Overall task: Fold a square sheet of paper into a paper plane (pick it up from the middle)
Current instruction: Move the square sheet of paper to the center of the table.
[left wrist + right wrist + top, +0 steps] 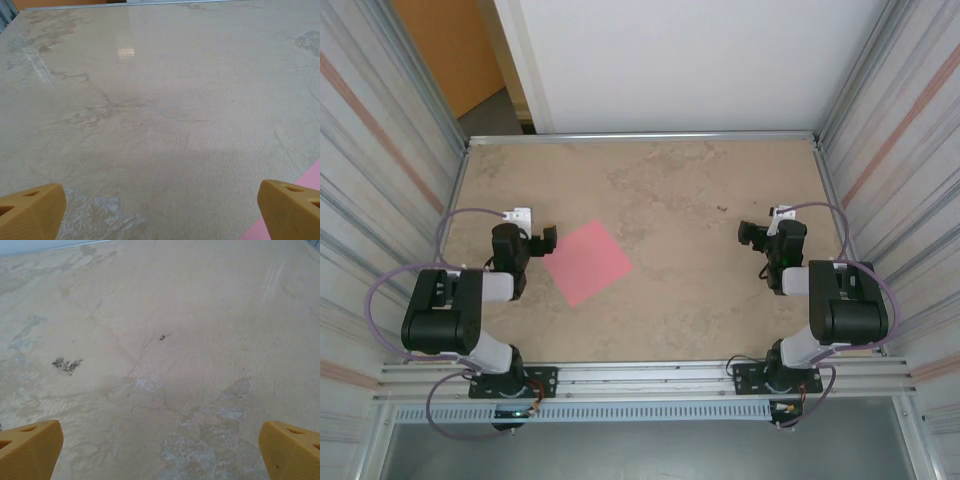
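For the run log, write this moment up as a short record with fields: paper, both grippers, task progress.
paper: square sheet of paper, flat on the table, left of centre, turned corner-on, no fold visible
left gripper: open, empty, close beside the sheet's left corner
right gripper: open, empty, over bare table well to the right of the sheet
progress: folding not yet begun

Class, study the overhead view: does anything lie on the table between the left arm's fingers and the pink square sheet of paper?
Nothing visible does. The square sheet of paper lies flat on the bare table, right beside the left arm's open fingers.
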